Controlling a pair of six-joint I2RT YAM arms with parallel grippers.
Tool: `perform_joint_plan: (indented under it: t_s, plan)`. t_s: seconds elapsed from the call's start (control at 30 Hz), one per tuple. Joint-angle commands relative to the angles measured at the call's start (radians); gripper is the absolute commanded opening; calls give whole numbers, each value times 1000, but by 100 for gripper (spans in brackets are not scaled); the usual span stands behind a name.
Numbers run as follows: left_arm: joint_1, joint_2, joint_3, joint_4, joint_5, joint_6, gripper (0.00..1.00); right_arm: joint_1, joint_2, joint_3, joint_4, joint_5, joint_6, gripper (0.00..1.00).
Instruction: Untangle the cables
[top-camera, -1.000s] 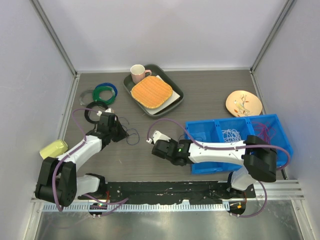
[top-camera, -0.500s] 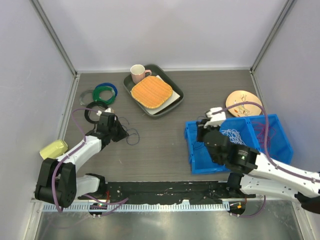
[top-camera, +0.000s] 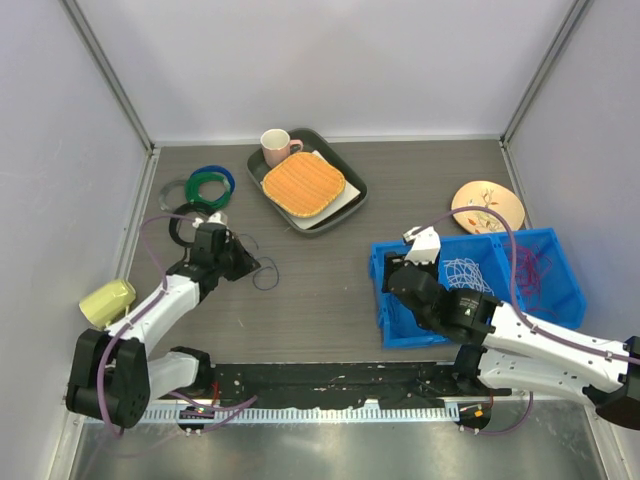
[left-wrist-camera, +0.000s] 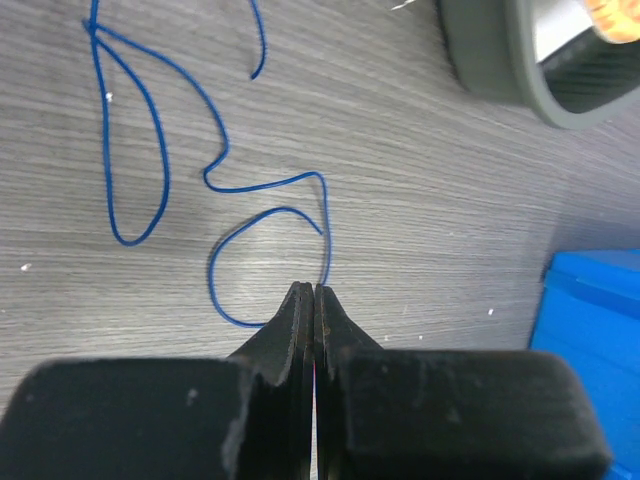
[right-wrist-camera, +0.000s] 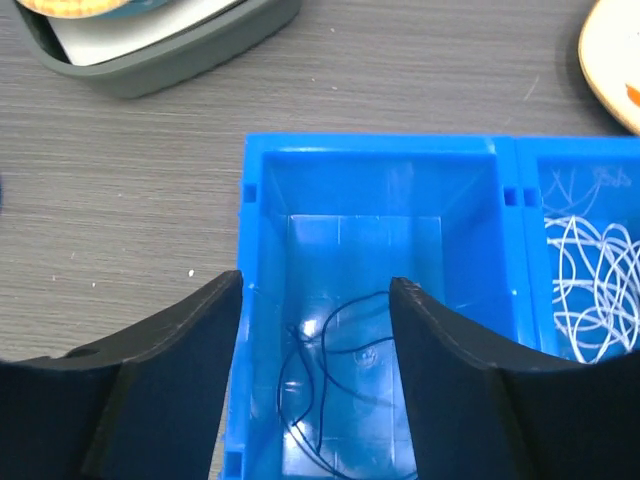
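While L gripper (left-wrist-camera: 314, 290) is shut above the blue cable (left-wrist-camera: 160, 170) near the desk's (top-camera: 330, 262) left edge, R gripper (right-wrist-camera: 315, 290) hangs spread over the bin (right-wrist-camera: 370, 145) by the right edge. Its left compartment holds a dark cable (right-wrist-camera: 322, 372), white cable (right-wrist-camera: 590, 290) next over.

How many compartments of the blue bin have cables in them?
3: the left compartment holds a dark strand, the middle compartment white cables, the right compartment magenta cables. More may be hidden.

No legible text, labels, numbers anywhere.
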Motion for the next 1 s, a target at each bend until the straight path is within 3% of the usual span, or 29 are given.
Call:
perform_joint_plan:
  t_s: [0.0, 0.1, 0.13, 0.23, 0.27, 0.3, 0.33, 0.4, 0.47, 0.6, 0.77, 0.83, 0.87, 0.93, 0.97]
  plan:
    - [2, -65, 66, -6, 52, 4, 0, -2, 13, 101, 64, -21, -112, 69]
    - [2, -112, 90, -31, 49, 1, 0, -2, 5, 100, 209, -174, -273, 74]
    - [2, -128, 98, -52, 46, 1, 0, -2, 1, 77, 316, -316, -366, 75]
    - [4, -169, 137, -173, -91, -11, 0, -2, 8, 48, 478, -491, -468, 78]
    - [2, -174, 147, -218, -220, -22, 12, -2, 18, 49, 493, -542, -473, 78]
    - [4, -169, 166, -261, -294, -43, 32, -2, 46, 54, 501, -552, -476, 78]
    - [4, -163, 172, -343, -351, -51, 74, -2, 60, 63, 502, -552, -476, 78]
    - [2, -140, 173, -397, -481, -76, 96, -2, 99, 67, 495, -517, -469, 78]
    - [4, -120, 149, -392, -511, -79, 100, -2, 119, 60, 498, -495, -459, 78]
    - [7, -9, 152, -257, -437, -51, 100, -2, 139, 32, 524, -518, -447, 78]
    - [12, 249, 254, -159, -425, 4, 99, -2, 117, 11, 553, -547, -444, 78]
    - [13, 365, 299, -163, -402, 10, 82, -2, 98, -3, 553, -536, -444, 78]
    - [15, 393, 342, -174, -388, 12, 50, -2, 91, -8, 553, -533, -445, 78]
    - [15, 438, 373, -197, -342, 19, 10, -2, 78, -21, 559, -530, -453, 78]
    - [15, 444, 387, -201, -328, 19, 0, -2, 67, -28, 564, -535, -455, 78]
